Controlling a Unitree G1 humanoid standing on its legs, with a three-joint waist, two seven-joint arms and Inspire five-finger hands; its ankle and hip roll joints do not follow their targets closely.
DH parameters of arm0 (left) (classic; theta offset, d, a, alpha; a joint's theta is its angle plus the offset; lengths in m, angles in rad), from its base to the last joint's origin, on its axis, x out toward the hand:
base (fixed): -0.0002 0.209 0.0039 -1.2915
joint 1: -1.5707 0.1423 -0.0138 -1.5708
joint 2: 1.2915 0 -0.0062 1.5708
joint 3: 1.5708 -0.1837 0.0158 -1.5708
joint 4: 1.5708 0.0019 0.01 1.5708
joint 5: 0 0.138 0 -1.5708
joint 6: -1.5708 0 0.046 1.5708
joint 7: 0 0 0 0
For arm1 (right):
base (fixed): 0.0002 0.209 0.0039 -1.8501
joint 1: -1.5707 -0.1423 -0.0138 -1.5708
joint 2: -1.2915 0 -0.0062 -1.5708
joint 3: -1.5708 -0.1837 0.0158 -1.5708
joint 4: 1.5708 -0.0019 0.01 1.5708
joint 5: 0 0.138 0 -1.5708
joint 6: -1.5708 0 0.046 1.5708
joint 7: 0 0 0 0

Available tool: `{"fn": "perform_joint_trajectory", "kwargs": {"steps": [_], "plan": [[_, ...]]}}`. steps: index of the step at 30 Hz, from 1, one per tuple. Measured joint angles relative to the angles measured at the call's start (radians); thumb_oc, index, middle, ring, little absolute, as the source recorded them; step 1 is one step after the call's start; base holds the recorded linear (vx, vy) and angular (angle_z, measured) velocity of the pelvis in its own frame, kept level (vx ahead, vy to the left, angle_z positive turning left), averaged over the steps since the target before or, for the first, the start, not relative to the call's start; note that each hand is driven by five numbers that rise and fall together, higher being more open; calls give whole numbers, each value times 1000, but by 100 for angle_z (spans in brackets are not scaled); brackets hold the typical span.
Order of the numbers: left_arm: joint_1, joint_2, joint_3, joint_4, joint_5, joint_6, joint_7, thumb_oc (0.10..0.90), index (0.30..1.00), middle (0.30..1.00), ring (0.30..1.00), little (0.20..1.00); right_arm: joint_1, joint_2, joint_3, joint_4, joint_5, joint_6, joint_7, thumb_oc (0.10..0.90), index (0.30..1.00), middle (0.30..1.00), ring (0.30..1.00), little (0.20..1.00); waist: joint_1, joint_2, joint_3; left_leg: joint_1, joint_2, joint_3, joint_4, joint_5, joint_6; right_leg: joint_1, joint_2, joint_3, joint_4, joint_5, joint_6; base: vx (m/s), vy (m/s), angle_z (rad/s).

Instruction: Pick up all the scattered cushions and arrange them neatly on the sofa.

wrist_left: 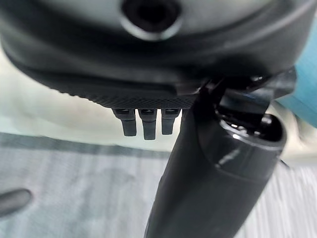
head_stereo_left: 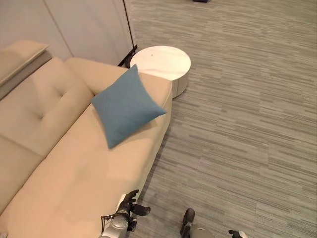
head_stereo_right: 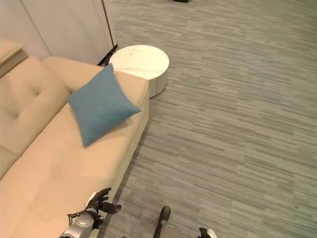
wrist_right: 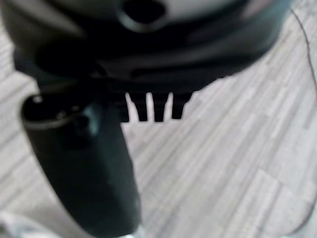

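Left hand is hanging at 6 o'clock by the sofa's front edge, fingers straight and loose, thumb spread, gripping nothing. Right hand is showing at 5 o'clock over the striped carpet, fingers straight, holding nothing. Blue cushion is leaning tilted on one corner against the sofa's armrest, toward 11 o'clock. Round white side table is standing just beyond the armrest at 12 o'clock.
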Motion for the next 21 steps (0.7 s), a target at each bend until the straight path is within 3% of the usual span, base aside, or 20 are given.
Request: {"fn": "perform_joint_trajectory", "kwargs": {"steps": [2, 4, 7, 8, 9, 11, 13, 15, 17, 21], "plan": [[-1, -22, 0, -1, -2, -1, -1, 800, 900, 900, 900, 900, 3, -10, 5, 2, 0, 1, 0, 800, 900, 900, 900, 900, -5, 14, -16, 3, 26, -37, 25, 0, -8, 39, 31, -7, -34, -24, 15, 167, -237, 1], [-15, -33, -4, -5, -5, -4, -4, 800, 900, 900, 900, 900, 7, -13, 4, 1, 3, 1, 0, 800, 900, 900, 900, 900, -8, 5, -27, -42, 45, -51, 135, 3, -45, 75, 53, -25, -79, -28, -8, 104, -250, 13], [-23, -33, 4, -8, -15, -6, -9, 800, 900, 900, 900, 900, 5, -18, 5, 4, 11, -1, 0, 800, 900, 900, 900, 900, 15, -15, -23, -199, 50, -70, 438, 59, -120, 103, 61, -28, -105, -41, -43, 94, -252, 1], [-24, -28, 16, -8, -18, -14, -18, 800, 900, 900, 900, 900, 4, -16, 6, 5, 18, -1, 0, 800, 900, 900, 900, 900, 40, -38, -9, -300, 38, -82, 609, 132, -132, 126, 57, -25, -131, -43, -59, 133, -173, -2], [-21, -26, 16, -6, -26, -14, -18, 800, 900, 900, 900, 900, 2, -19, 15, 10, 22, -1, -1, 800, 900, 900, 900, 900, 43, -43, -6, -331, 42, -83, 644, 103, -119, 139, 58, -26, -144, -42, -62, 169, -146, 2], [-7, -23, 19, -8, -34, -17, -19, 800, 900, 900, 900, 900, -11, -25, 39, 9, 25, 1, -1, 800, 900, 900, 900, 900, 64, -54, 5, -399, 40, -53, 557, 58, -79, 171, 62, -38, -176, -53, -77, 147, -84, 11], [4, -21, 18, -8, -34, -16, -18, 800, 900, 900, 900, 900, -14, -26, 43, 7, 25, 0, -1, 800, 900, 900, 900, 900, 63, -53, 18, -417, 36, -23, 433, 58, -79, 199, 69, -57, -199, -52, -76, 191, -48, 20], [17, -21, 21, -4, -35, -14, -18, 800, 900, 900, 900, 900, -24, -25, 44, 2, 25, -1, -1, 800, 900, 900, 900, 900, 66, -50, 31, -413, 19, 13, 227, 68, -80, 228, 78, -68, -218, -57, -69, 180, -23, 24], [15, -24, 22, 1, -32, -14, -17, 800, 900, 900, 900, 900, -32, -27, 45, 1, 25, -7, -2, 800, 900, 900, 900, 900, 62, -36, 35, -399, -4, 16, 42, 125, -83, 248, 88, -84, -218, -75, -46, 207, -10, 19], [24, -27, 37, 1, -33, -15, -17, 800, 900, 900, 900, 900, -35, -28, 43, 1, 25, -11, -2, 800, 900, 900, 900, 900, 67, -1, 39, -380, -9, 23, -35, 200, -90, 287, 104, -82, -216, -105, -20, 267, 60, 0]]}}
